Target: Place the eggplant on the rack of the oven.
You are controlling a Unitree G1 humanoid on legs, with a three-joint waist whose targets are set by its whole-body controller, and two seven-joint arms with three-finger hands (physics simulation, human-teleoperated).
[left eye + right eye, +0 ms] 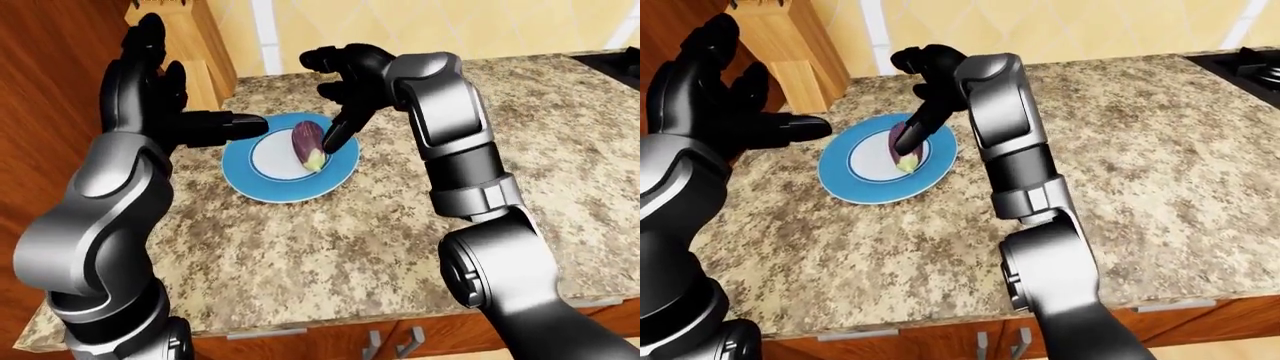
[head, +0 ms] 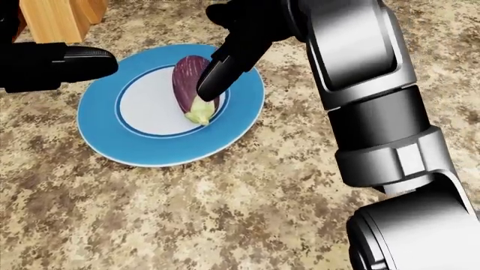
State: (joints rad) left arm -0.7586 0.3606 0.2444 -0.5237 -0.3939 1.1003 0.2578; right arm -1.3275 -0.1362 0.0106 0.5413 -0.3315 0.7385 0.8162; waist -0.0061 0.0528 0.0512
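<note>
Reaching for the eggplant (image 2: 189,79) on the blue plate (image 2: 105,138)
Right hand (image 1: 345,82) fingers (image 2: 214,76) open, one touching; best to straddle its middle before closing

No text, label, brand, number or sign can be read on anything in these views, on any surface shown.

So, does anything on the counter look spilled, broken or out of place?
Nothing stands out. The eggplant lies whole on the blue plate, the granite counter shows no spill, and the right hand has one finger over the eggplant.
</note>
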